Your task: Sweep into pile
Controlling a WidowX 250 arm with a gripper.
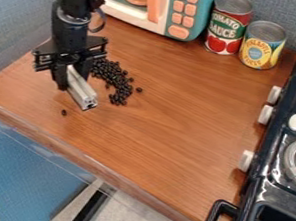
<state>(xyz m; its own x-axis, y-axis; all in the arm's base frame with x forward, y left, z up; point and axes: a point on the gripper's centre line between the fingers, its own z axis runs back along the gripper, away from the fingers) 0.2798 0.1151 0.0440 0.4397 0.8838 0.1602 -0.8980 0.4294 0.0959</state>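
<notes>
Hand (71, 77) at upper left of the bench (184, 111), low over the wood, pointing down. Its fingers are clamped on a silver bar (81, 91). Bar slants, its free end toward the front edge of the bench; contact with the wood cannot be told.

Beans (118, 82): small, dark, lying just beside the bar, on its right as seen in the view. Distribution: a curved heap, dense at the end by the hand, narrowing along the bar toward the front. One bean lies slightly off the heap's right side; another (63, 112) lies well apart from it, nearer the front edge, to the left of the bar's free end.

Surroundings: toy microwave (187, 17) at the back of the bench, teal and white with orange buttons. Red can (228, 27) upright near its right side; yellow and blue can (261, 49) upright just beside the red one. Black toy stove (266, 141) along the right side, white knobs facing the beans.
</notes>
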